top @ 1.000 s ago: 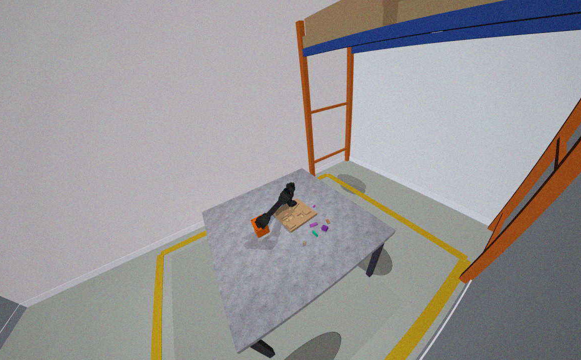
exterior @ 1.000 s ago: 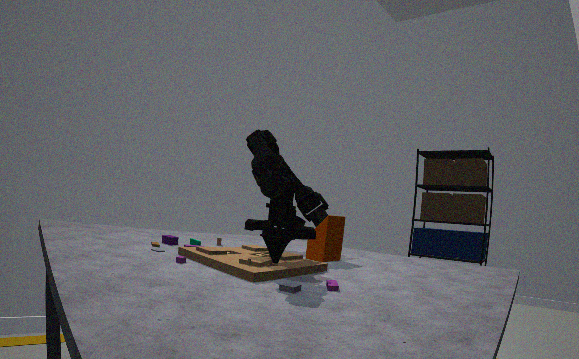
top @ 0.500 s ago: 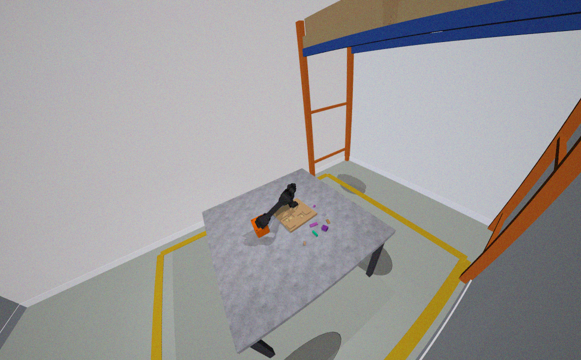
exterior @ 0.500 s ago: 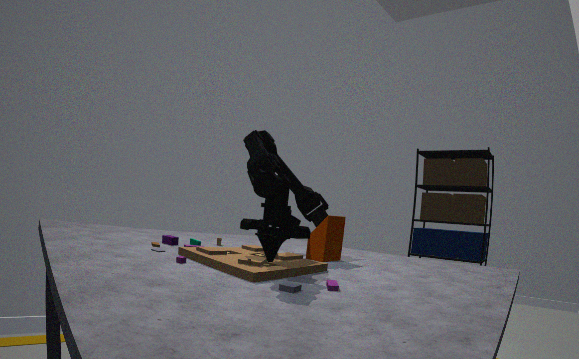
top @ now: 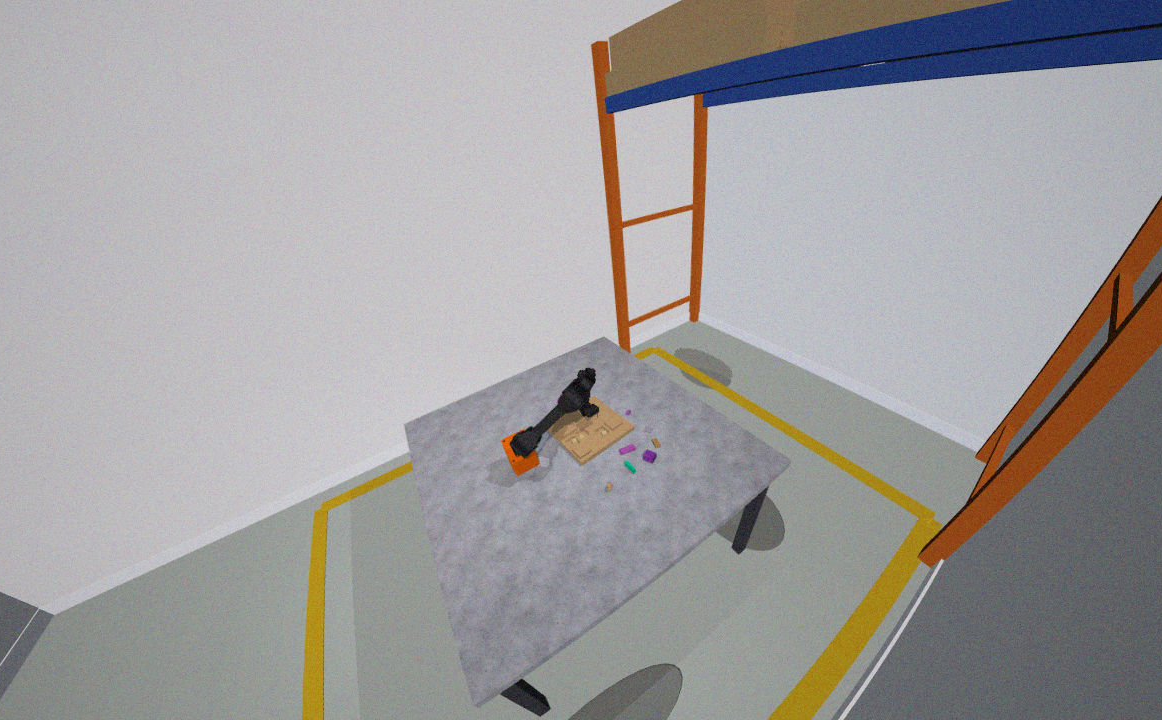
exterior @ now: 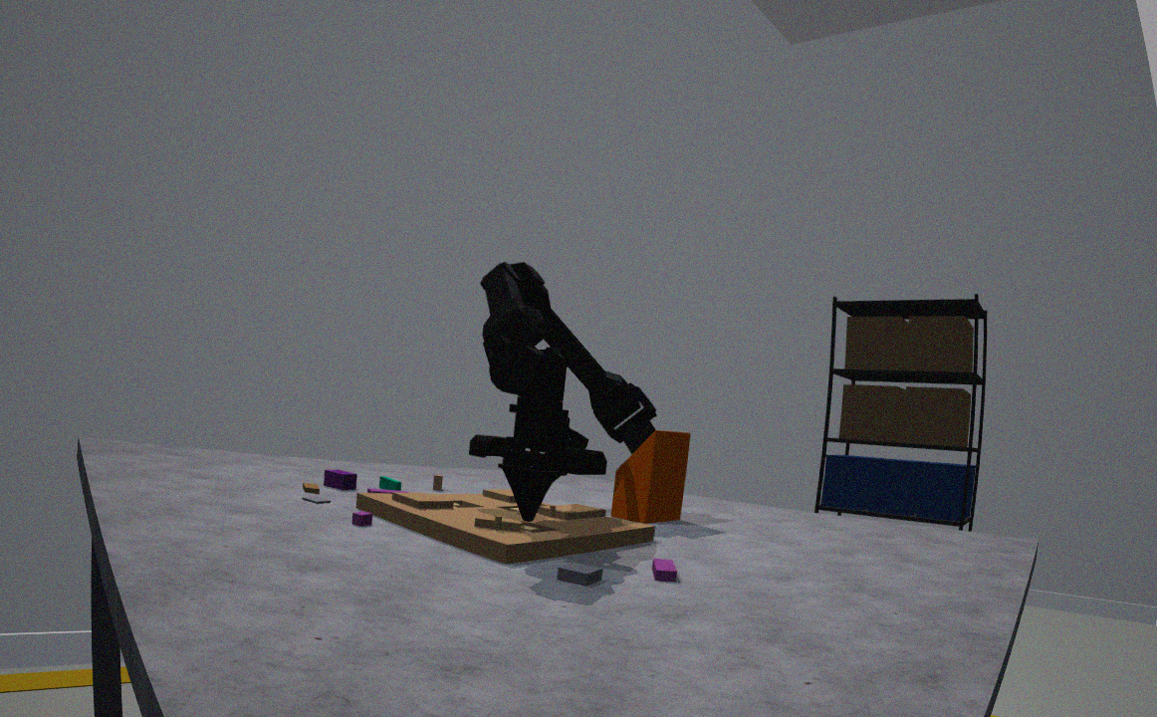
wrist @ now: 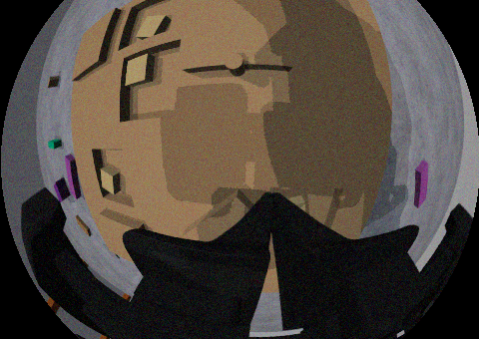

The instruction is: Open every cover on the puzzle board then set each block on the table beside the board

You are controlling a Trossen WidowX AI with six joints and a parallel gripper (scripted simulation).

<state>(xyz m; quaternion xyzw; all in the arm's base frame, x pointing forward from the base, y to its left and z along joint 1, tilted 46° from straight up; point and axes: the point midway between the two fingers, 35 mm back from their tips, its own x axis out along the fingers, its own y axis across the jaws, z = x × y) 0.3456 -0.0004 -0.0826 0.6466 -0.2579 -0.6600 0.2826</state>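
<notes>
The wooden puzzle board (top: 587, 454) (exterior: 426, 526) (wrist: 150, 142) lies flat on the table. My gripper (exterior: 528, 518) (wrist: 270, 199) is shut and empty, its tips low over the near part of the board in the exterior view, beside a cover (exterior: 481, 524) with a small knob (exterior: 498, 519) (wrist: 236, 62). Another cover (exterior: 426, 502) lies at the board's left in that view. In the wrist view, one pale block (wrist: 137, 70), a second pale block (wrist: 151, 26) and a third pale block (wrist: 110, 179) show in wells. My fingers and their shadow hide some of the board.
The orange arm base (top: 522, 460) (exterior: 654, 481) stands beside the board. Loose on the table are a purple block (top: 649, 456) (exterior: 340, 479), a teal piece (top: 629, 466) (exterior: 389, 483), a magenta piece (exterior: 663, 571) (wrist: 421, 183) and a grey piece (exterior: 578, 576).
</notes>
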